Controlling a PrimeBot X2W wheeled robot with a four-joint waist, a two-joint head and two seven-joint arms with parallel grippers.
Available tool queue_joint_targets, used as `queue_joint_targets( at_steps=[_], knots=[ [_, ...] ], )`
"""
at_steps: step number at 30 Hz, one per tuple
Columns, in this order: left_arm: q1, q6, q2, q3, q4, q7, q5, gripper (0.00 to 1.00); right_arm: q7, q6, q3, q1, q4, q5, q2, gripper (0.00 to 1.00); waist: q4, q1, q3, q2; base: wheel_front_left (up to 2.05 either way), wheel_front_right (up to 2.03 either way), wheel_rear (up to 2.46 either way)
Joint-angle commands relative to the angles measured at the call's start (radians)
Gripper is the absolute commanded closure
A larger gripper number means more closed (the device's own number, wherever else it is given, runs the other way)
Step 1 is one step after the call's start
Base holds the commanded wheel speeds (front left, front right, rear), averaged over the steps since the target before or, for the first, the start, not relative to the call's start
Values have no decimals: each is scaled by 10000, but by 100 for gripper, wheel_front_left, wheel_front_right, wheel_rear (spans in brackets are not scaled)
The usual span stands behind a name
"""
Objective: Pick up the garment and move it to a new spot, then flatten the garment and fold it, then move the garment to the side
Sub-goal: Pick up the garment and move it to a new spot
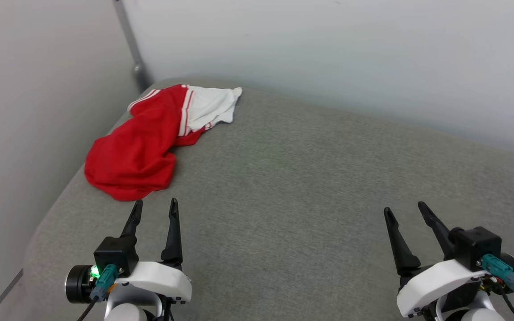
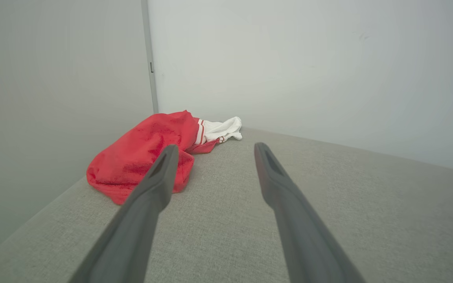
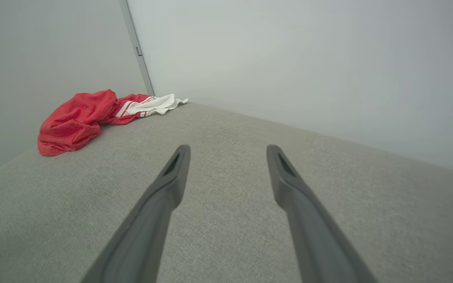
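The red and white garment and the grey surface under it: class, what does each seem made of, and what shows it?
The garment: soft, thin fabric, slightly shiny, perhaps a sports knit; it slumps in loose folds. The grey surface: matte woven cloth, likely padded upholstery; fine flecked weave, rounded edge.

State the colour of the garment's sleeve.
The sleeve is white, red-striped at its seam; head view best.

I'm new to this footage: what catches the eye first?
A crumpled red shirt with a white sleeve lies at the far left corner of the grey surface. Nearer the camera, the left tool and right tool stand open and empty, the left one close to the shirt.
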Motion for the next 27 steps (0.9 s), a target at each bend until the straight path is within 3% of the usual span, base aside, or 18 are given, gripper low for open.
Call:
queue_joint_targets(
  at_steps=[1, 14, 21, 27],
  knots=[
    [69, 0, -10, 54, -51, -27, 48, 0, -8, -3, 44, -132, -47, -25, 13, 0, 418, 0, 43, 0, 0, 0, 0],
    [185, -169, -13, 356, -102, -27, -17, 0, 15, -5, 261, -158, -48, -28, 13, 0, 788, 0, 79, 0, 0, 0, 0],
    [-443, -388, 179, 510, 243, -27, -93, 0, 167, -3, 327, -360, -233, -98, 13, 0, 479, 0, 450, 0, 0, 0, 0],
    [-2268, -746, 717, 789, 495, 692, -578, 0, 415, -3, 496, -886, -623, -302, -28, 0, -227, 0, 1471, 0, 0, 0, 0]
  ],
)
